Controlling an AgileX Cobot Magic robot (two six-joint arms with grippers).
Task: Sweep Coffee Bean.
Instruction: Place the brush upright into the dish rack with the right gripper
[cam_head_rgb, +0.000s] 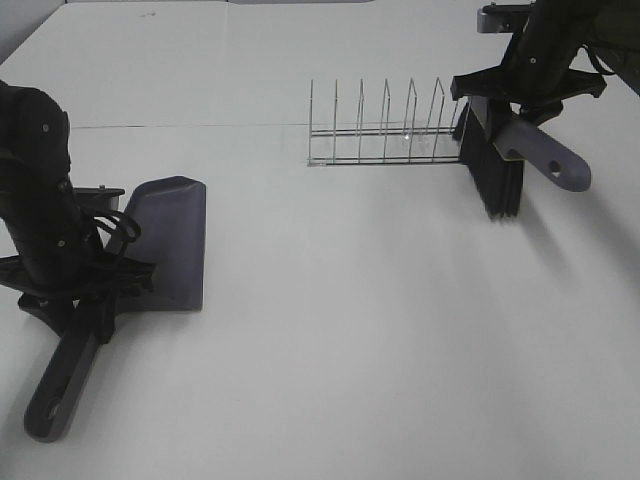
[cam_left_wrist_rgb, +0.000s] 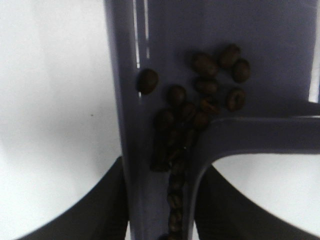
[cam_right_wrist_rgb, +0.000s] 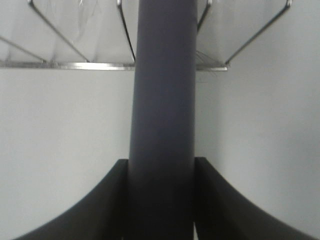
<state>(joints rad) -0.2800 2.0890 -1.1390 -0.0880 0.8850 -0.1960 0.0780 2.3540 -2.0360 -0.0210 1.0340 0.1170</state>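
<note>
The grey dustpan (cam_head_rgb: 172, 238) rests on the white table at the left, its handle (cam_head_rgb: 62, 385) pointing to the front edge. My left gripper (cam_head_rgb: 85, 290) is shut on that handle. In the left wrist view several coffee beans (cam_left_wrist_rgb: 200, 100) lie piled inside the dustpan (cam_left_wrist_rgb: 280, 45) against its back wall, some trailing down toward the gripper (cam_left_wrist_rgb: 162, 167). No beans show in the exterior view. My right gripper (cam_head_rgb: 512, 105) is shut on the brush's grey handle (cam_head_rgb: 548, 158) (cam_right_wrist_rgb: 162, 100), with the black bristles (cam_head_rgb: 495, 180) hanging down beside the rack's right end.
A wire dish rack (cam_head_rgb: 385, 130) stands at the back middle, just left of the brush; it also shows in the right wrist view (cam_right_wrist_rgb: 75, 64). The white table (cam_head_rgb: 350, 330) runs between the dustpan and the brush.
</note>
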